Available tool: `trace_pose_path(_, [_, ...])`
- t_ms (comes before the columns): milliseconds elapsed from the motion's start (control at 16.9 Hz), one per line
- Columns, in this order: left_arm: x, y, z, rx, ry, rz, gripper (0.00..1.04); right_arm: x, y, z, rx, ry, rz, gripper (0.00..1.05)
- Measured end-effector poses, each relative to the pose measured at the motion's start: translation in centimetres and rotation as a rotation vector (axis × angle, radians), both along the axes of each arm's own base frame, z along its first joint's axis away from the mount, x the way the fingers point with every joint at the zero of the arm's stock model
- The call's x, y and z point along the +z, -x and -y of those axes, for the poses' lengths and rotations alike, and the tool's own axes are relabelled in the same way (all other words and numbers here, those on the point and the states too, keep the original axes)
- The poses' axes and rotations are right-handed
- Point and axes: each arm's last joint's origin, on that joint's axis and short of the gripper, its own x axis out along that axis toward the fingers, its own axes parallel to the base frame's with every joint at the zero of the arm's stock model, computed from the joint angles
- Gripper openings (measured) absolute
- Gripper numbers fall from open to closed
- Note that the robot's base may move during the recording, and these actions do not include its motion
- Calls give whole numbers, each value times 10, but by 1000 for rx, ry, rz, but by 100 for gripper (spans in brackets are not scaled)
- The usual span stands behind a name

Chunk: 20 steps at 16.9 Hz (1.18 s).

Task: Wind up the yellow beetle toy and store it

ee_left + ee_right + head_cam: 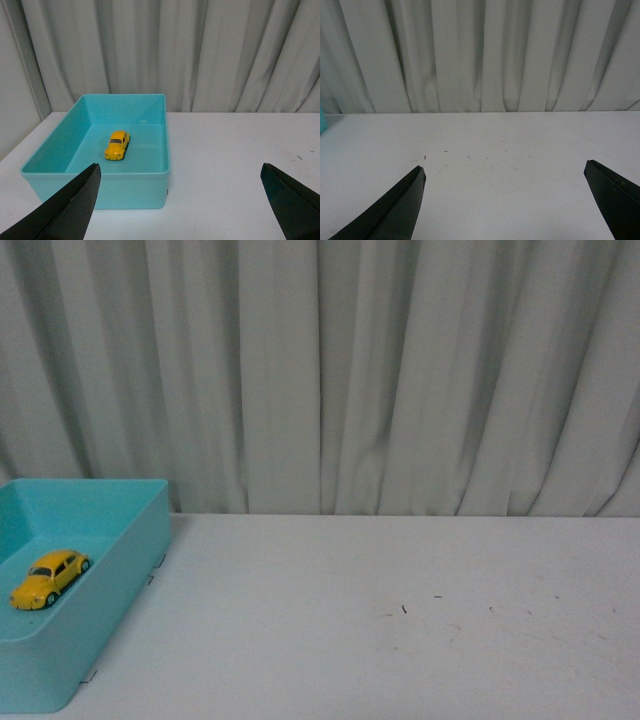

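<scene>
Yellow beetle toy (49,579): sits on its wheels on the floor of the turquoise bin, touching nothing else visible; in the left wrist view (117,145) it lies near the middle of the bin floor, clear of all four walls, its rounded nose toward that camera.

Turquoise bin (120,570): an open rectangular tub standing on the worktop at the far left of the front view, partly cut off by the frame edge; the left wrist view shows all of it (165,145), with its far wall close to the curtain.

Worktop (400,620): white, with a few small dark specks to the right of the bin, well apart from it; the same specks show in the right wrist view (485,165).

Curtain (380,370): pale, pleated, hanging behind the worktop's back edge, beyond the bin.

Left claw (180,200): spread wide, its two dark fingers (70,205) far apart with nothing between them; it hangs above the worktop on the near side of the bin, apart from it and from the toy.

Right claw (505,200): spread wide too, holding nothing, over bare worktop well to the right of the bin; only a sliver of turquoise shows at that picture's edge.

Front view: neither arm shows there.
</scene>
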Motion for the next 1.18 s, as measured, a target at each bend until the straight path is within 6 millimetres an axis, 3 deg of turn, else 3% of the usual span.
trace_pose_path(1181, [0,0,0,0,0,0,98,0,0,0,0,0,0,98])
